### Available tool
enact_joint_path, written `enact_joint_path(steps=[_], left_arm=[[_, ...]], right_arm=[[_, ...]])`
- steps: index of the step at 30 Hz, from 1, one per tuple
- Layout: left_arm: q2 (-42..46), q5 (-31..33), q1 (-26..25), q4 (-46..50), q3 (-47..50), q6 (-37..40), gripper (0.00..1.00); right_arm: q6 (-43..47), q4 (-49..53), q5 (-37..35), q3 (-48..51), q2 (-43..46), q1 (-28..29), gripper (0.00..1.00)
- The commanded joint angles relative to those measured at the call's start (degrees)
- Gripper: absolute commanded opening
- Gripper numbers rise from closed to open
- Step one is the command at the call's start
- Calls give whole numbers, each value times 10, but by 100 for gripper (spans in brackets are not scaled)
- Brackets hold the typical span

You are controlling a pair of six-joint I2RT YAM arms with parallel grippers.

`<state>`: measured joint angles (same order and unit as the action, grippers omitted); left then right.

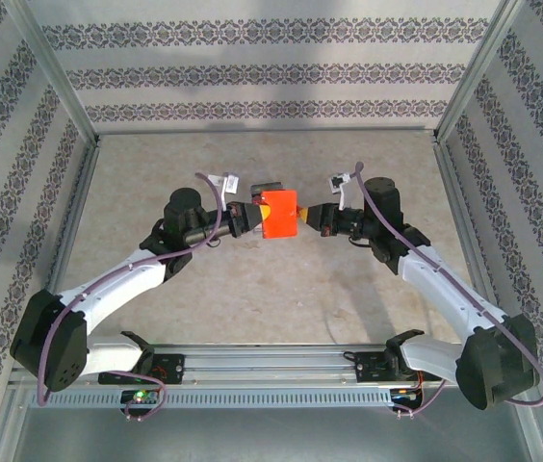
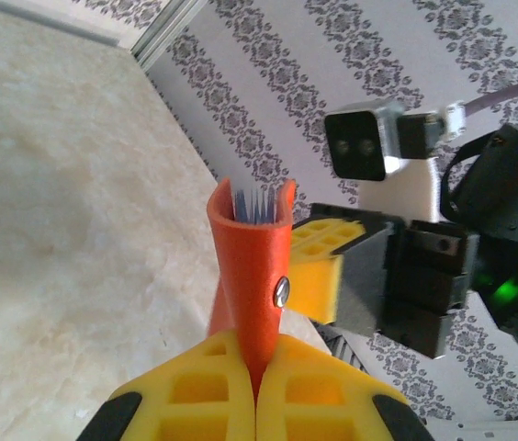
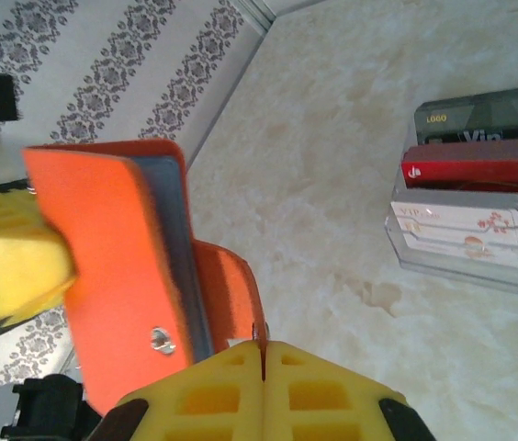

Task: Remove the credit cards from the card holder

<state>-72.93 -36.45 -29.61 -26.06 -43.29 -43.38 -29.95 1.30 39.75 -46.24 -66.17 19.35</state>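
left arm [image 1: 127,274] bent inward | left fingers [image 2: 195,390] pressed together | right arm [image 1: 440,281] bent inward | right fingers [image 3: 208,400] pressed together

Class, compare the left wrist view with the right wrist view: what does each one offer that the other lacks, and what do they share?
Left wrist: thin pale edges inside the card holder's open top, and the other arm's wrist camera. Right wrist: a clear tray of cards on the table, plus the holder's broad orange face. Shared: the holder, pinched by the left gripper and the right gripper, each view catching the opposite yellow finger.
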Motion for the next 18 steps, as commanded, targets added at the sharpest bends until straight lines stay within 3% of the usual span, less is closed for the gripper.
enact_joint_path(steps=[1,8,18], left_arm=[[4,4,1,-43,35,-38,0],[-20,14,-10,-49,72,-53,13],[-104,27,-23,-129,145,-79,27]], right_arm=[[15,21,6,9,17,-1,0],[3,23,10,58,12,31,0],[-26,-7,-27,111,-36,79,0]])
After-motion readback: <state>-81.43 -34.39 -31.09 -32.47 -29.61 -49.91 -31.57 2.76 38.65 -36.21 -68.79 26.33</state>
